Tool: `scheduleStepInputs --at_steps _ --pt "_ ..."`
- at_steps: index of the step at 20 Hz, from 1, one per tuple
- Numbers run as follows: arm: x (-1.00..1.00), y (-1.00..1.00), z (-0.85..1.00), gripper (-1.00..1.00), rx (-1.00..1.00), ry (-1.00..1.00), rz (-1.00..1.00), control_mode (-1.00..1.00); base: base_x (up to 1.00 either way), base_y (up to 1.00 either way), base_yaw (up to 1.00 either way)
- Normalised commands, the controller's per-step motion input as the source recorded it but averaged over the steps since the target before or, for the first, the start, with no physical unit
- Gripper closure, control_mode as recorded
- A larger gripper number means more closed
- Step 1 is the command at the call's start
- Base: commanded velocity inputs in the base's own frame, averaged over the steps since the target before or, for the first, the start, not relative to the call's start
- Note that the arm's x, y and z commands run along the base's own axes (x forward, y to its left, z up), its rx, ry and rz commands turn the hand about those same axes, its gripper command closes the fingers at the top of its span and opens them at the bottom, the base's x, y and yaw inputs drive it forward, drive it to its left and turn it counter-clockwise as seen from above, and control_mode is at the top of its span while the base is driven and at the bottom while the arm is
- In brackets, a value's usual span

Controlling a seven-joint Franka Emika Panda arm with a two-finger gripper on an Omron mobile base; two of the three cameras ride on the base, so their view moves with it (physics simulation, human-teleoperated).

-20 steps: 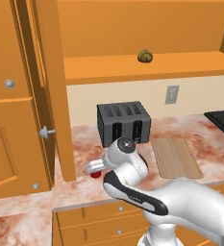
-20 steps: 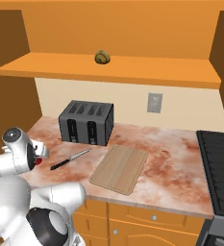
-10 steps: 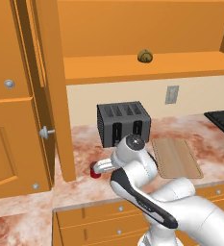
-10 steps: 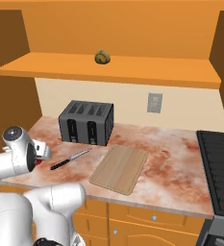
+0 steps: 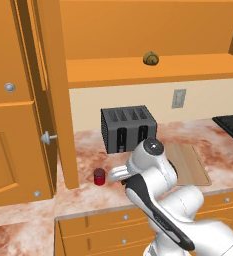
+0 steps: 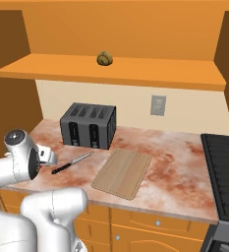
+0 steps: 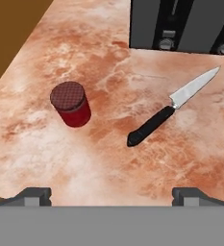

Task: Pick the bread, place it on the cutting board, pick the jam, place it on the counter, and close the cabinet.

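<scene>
Right now the gripper [image 7: 111, 194] is standing with its jaws spread wide, pinching nothing, its two dark fingertips [image 7: 32, 196] showing far apart at the bottom of the hand view. It is hovering above the counter [image 7: 108, 158], apart from everything on it. In the left base view the gripper [image 5: 119, 173] is sitting at the end of the white arm, just beside the jam [image 5: 99, 176].

Just ahead of the fingertips, the jam [image 7: 71, 103] is standing upright on the marbled stone, its dark lid facing up, well apart from either fingertip. To its right in the hand view, a black-handled knife [image 7: 173, 105] is lying flat on the counter, blade pointing toward the toaster [image 7: 183, 24]; jam and knife are not touching.

Farther back, the toaster [image 6: 89, 125] is sitting against the wall, and the cutting board [image 6: 122, 173] is lying flat on the counter to its right with nothing on it. In the right base view the knife [image 6: 71, 163] is resting between the arm and the board.

Farthest and highest, the bread [image 6: 104, 58] is sitting on the shelf of the cabinet [image 6: 111, 71] above the toaster. The cabinet's left door [image 5: 50, 90] is standing open, swung out over the counter, seen edge-on in the left base view, where the bread [image 5: 150, 58] is resting on the same shelf
</scene>
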Motion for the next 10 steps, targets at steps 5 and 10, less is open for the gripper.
scheduleStepInputs --at_steps 5,10 --pt "-0.12 -0.37 0.0 -1.0 0.0 0.0 0.0 -1.0 0.0 0.0 0.0" --pt "-0.12 -0.39 0.0 -1.0 0.0 0.0 0.0 -1.0 0.0 0.0 0.0"
